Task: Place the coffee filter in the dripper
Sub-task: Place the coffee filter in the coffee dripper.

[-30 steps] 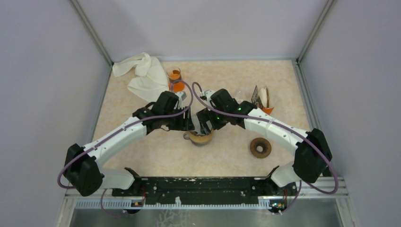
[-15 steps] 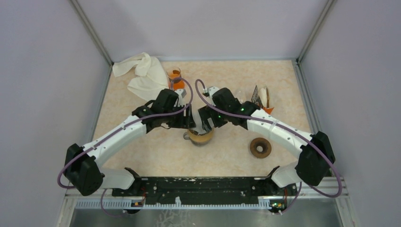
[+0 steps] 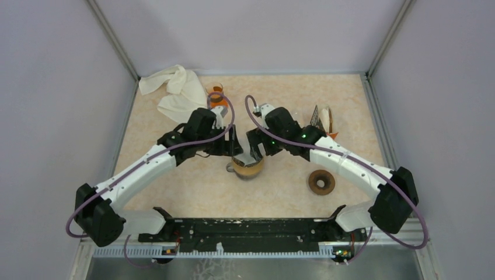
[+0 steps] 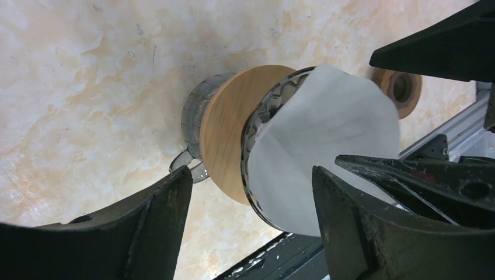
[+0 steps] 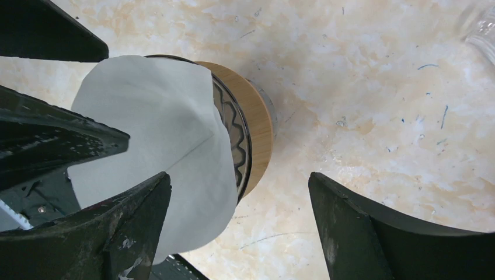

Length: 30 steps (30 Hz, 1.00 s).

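The dripper (image 3: 247, 169), glass with a wooden collar (image 4: 225, 134) and a small handle, stands on the table at the middle. The white coffee filter (image 4: 324, 137) sits in its mouth and sticks up above the rim, a crease down its side (image 5: 154, 125). My left gripper (image 4: 251, 181) hangs open just above and left of it (image 3: 232, 147), nothing between its fingers. My right gripper (image 5: 239, 181) hangs open above and right of it (image 3: 257, 149), one finger (image 5: 125, 224) in front of the filter's edge. Each wrist view shows the other gripper's black fingers beside the filter.
A crumpled white cloth (image 3: 175, 90) lies at the back left with an orange cup (image 3: 215, 92) beside it. A brown ring (image 3: 321, 182) lies to the right. A stand with more filters (image 3: 324, 121) is at the back right. A clear glass edge (image 5: 481, 29) shows nearby.
The left jaws have spread wider. Both grippers have drawn back and up a little from the dripper, and the filter stays in its mouth.
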Available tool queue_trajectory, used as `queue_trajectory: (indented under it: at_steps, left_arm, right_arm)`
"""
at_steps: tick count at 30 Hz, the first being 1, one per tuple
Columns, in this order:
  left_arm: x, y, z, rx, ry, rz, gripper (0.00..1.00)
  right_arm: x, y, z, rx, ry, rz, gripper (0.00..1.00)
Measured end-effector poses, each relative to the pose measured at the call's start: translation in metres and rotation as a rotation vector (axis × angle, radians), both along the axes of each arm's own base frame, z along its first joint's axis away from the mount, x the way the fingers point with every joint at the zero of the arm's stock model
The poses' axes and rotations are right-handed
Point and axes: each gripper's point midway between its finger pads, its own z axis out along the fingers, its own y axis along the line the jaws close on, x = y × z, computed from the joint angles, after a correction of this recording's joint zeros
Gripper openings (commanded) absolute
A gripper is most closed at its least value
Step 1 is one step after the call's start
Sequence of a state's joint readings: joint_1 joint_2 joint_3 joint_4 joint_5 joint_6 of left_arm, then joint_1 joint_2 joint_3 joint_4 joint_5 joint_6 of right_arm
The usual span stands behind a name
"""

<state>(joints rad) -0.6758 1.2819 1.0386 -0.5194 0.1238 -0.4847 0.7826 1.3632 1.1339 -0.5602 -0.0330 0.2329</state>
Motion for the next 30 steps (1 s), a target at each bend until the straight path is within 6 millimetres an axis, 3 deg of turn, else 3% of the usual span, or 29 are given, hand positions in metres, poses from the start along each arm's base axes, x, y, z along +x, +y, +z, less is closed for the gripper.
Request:
queue_trajectory:
  at_steps: [8, 13, 17, 21, 30]
  left_arm:
    - [0.001, 0.019, 0.032, -0.106, -0.115, 0.057, 0.83]
    - [-0.007, 0.031, 0.028, -0.134, -0.135, 0.079, 0.85]
    - [-0.013, 0.029, 0.025, -0.156, -0.111, 0.069, 0.86]
    - [-0.015, 0.025, 0.028, -0.181, -0.104, 0.055, 0.86]
    - [-0.012, 0.021, 0.029, -0.212, -0.084, 0.077, 0.84]
  right_arm:
    - [-0.001, -0.007, 0.03, 0.054, -0.071, -0.02, 0.88]
    - [-0.004, -0.011, 0.053, 0.104, -0.127, -0.025, 0.88]
    - [-0.002, -0.009, 0.063, 0.135, -0.154, -0.024, 0.88]
    - [0.001, -0.002, 0.057, 0.135, -0.142, -0.012, 0.88]
    - [0.007, 0.01, 0.011, 0.054, -0.041, 0.006, 0.88]
